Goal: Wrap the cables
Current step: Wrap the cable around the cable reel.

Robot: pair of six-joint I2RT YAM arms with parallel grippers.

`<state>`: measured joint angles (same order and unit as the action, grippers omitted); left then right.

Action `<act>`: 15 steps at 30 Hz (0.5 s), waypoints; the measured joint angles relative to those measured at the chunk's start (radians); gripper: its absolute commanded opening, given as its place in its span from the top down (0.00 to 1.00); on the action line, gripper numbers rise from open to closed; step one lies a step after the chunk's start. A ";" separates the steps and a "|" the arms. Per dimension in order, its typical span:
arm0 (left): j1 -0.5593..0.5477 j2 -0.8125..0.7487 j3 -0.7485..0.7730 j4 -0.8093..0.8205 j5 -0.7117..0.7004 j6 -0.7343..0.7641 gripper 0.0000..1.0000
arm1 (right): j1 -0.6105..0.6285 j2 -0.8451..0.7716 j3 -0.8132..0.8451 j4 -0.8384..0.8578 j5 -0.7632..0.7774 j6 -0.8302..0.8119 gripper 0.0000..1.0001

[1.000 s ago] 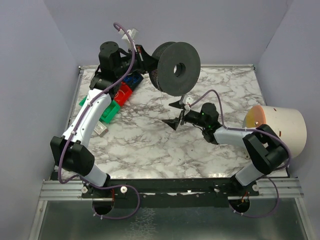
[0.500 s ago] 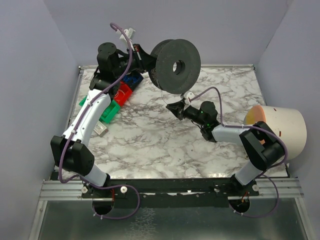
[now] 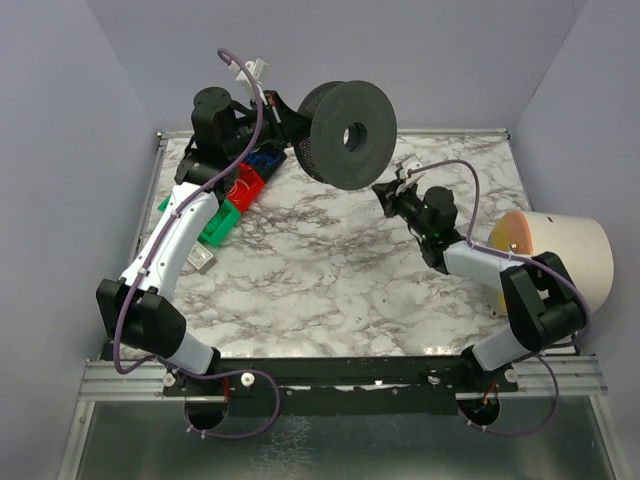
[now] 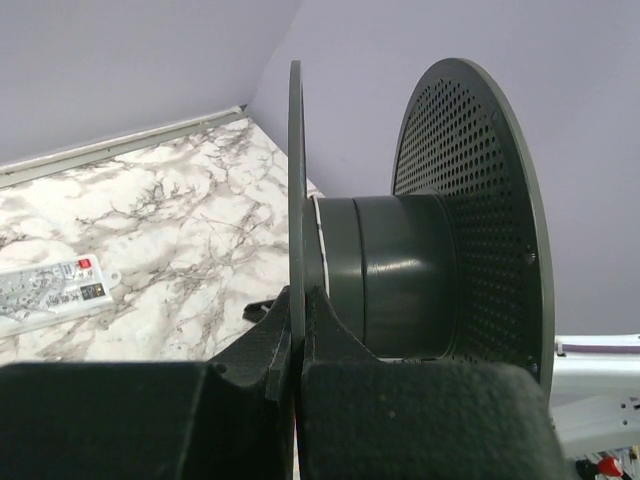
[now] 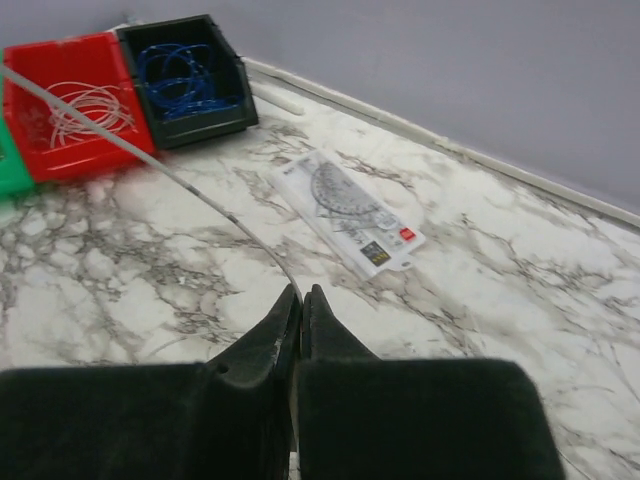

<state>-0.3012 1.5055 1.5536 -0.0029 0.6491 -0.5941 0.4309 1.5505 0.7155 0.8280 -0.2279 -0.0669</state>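
Spool (image 3: pixel 350 135) is up off the table (image 3: pixel 300 285), at the far side near the middle, its flat face with the centre hole turned toward the near right. The left gripper (image 3: pixel 290 128) has it: the wrist view shows both fingers closed on the edge of one flange (image 4: pixel 297 300), with the perforated flange out beyond the hub. The hub looks almost bare (only a thin pale line lies against the gripped flange). The right gripper (image 3: pixel 383 192) sits just below and right of the spool, well above the table and apart from it. Its jaws are closed together on the thin cable (image 5: pixel 200 190), which runs out from the fingertips (image 5: pixel 300 295) in a curve toward the far left. On the left of the table are a red bin (image 5: pixel 60 100) of white wire, a bin of blue wire (image 5: pixel 185 75) touching it, and a green bin (image 3: pixel 215 222) nearer. A flat packet (image 5: pixel 350 215) lies on the marble beyond the right fingertips. A pale tub (image 3: pixel 560 255) lies on its side at the right edge.
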 measured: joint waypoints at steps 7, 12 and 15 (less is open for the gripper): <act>0.000 0.000 0.000 0.000 0.032 -0.002 1.00 | -0.026 -0.037 0.024 -0.067 0.106 -0.050 0.99; -0.024 0.004 0.010 0.000 0.121 0.005 1.00 | -0.053 -0.053 0.022 -0.042 0.146 -0.115 1.00; -0.056 0.019 0.039 0.000 0.174 0.016 1.00 | -0.086 -0.083 -0.007 0.043 0.147 -0.153 1.00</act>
<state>-0.3576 1.5246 1.5925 -0.0025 0.8227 -0.5785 0.3447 1.4673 0.7086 0.8715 -0.0807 -0.2195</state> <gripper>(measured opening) 0.018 0.006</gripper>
